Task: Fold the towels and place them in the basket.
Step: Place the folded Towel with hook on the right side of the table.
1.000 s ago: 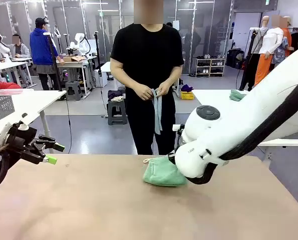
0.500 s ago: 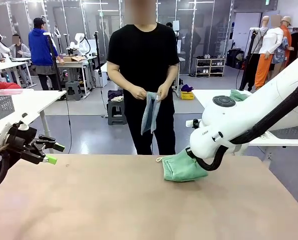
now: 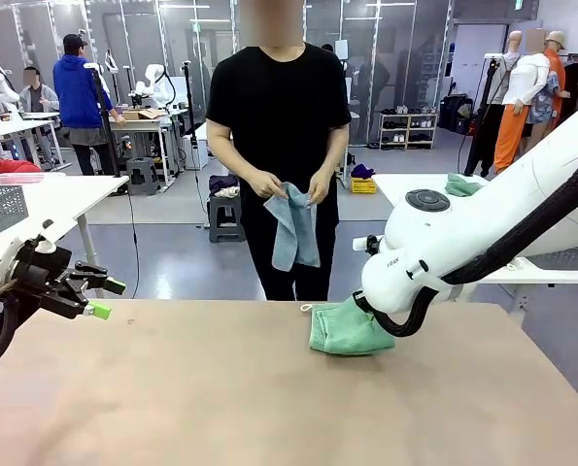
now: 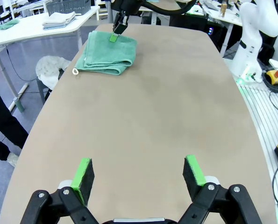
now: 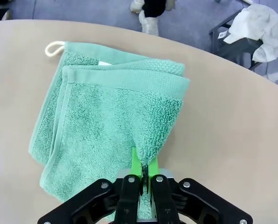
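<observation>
Right claw clamped on folded mint green terry towel
Left claw has its fingers apart; the towel lies far ahead of it.

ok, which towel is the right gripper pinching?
The mint green towel, folded on the table: the right gripper is shut on its edge. The grey-blue towel hangs from the person's hands beyond the table.

Looking for print right now, a small dark marking on my right arm near its joint, too tiny to read, a pale sewn tag on the green towel, nothing readable on it, no legible text anywhere.
</observation>
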